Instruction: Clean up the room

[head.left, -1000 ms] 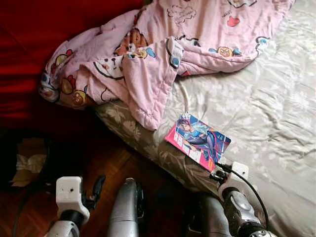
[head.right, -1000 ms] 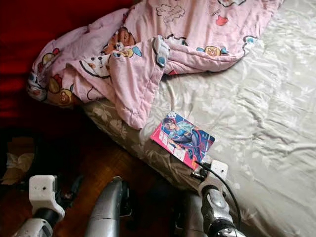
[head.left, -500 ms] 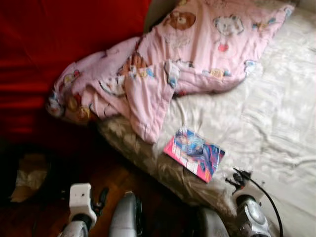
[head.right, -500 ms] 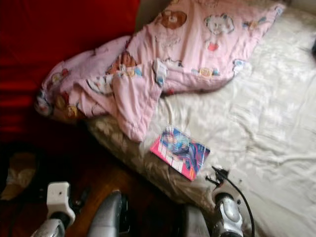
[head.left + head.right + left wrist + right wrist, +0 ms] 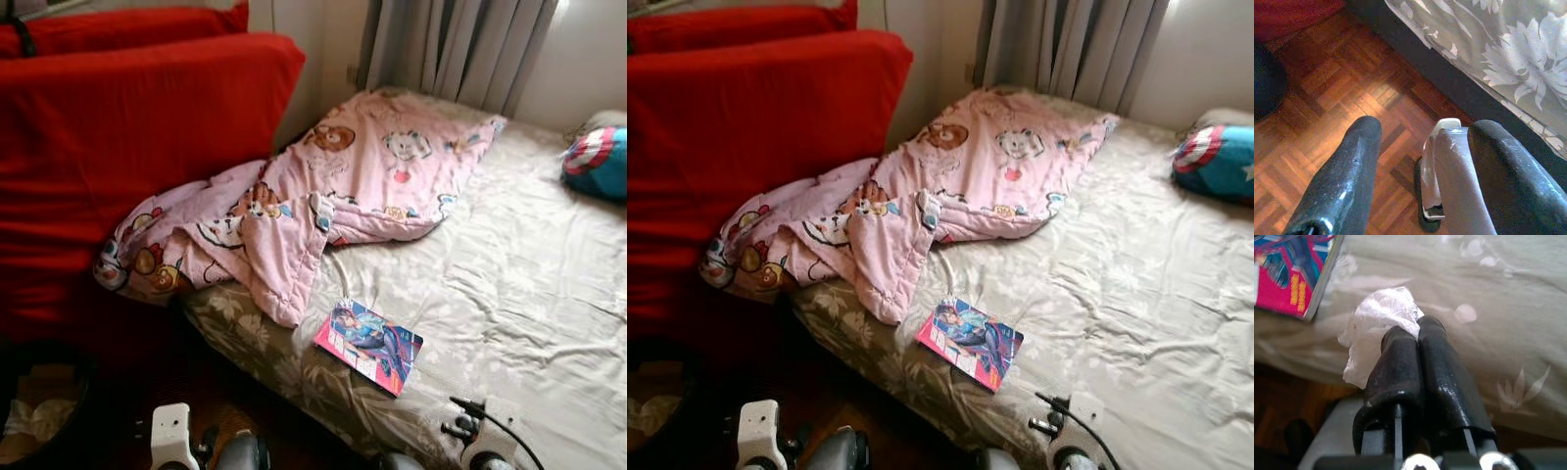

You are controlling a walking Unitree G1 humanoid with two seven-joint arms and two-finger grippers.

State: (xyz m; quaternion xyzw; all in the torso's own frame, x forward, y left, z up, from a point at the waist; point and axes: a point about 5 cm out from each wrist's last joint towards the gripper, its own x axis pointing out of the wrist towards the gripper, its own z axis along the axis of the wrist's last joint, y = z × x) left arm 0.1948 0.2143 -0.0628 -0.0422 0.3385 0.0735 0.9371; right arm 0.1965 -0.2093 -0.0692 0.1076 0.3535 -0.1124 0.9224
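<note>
Tissue (image 5: 1382,316) is pinched between the right gripper's (image 5: 1409,338) pressed-together fingers at the bed (image 5: 509,294) edge — apparently litter for disposal — with the book (image 5: 368,345) at 10 o'clock. The left gripper (image 5: 1420,147) hangs spread, idle.

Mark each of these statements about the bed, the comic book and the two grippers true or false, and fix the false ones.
1. The right gripper is shut on a crumpled tissue. True.
2. The comic book lies on the wooden floor. False: it lies on the bed, near its edge.
3. The left gripper holds the pink blanket. False: it is open above the floor.
4. The blanket hangs over the bed's edge. True.
</note>
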